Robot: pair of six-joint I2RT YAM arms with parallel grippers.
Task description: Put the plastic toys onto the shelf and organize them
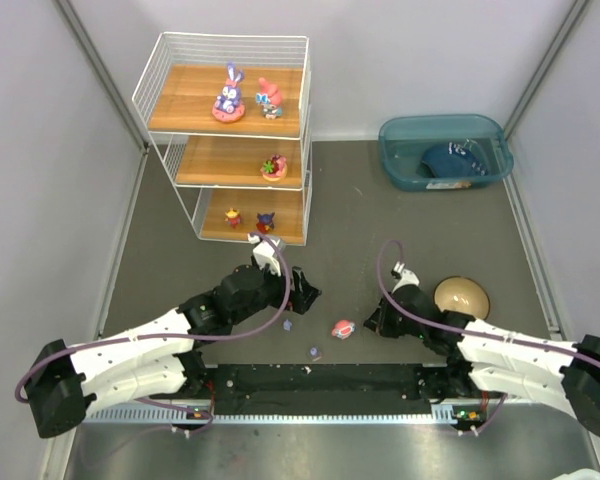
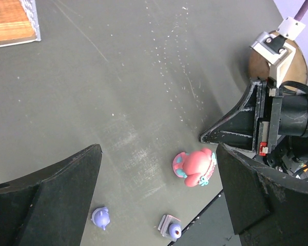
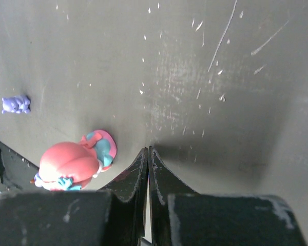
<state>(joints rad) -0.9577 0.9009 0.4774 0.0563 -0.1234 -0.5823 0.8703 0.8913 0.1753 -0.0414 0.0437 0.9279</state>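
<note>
From above, five toys [image 1: 228, 100] stand on the white wire shelf [image 1: 152, 88] at the far left. One pink figurine [image 1: 343, 329] lies on the table [image 1: 350, 220] near my bases, between my left gripper [image 1: 305, 290] and my right gripper [image 1: 373, 322]. I judge that the step in hand is picking up this figurine. The table is dark grey and scratched, and pale walls stand around it.

In the left wrist view, my left gripper [image 2: 159, 154] is wide open and empty. The pink figurine [image 2: 195, 167] lies nearer its right finger. The next move calls for my right gripper, already low, to slide left to it.

In the right wrist view, my right gripper [image 3: 148, 152] has its fingers pressed together and holds nothing. The pink figurine [image 3: 74, 164] lies just left of the tips.
</note>
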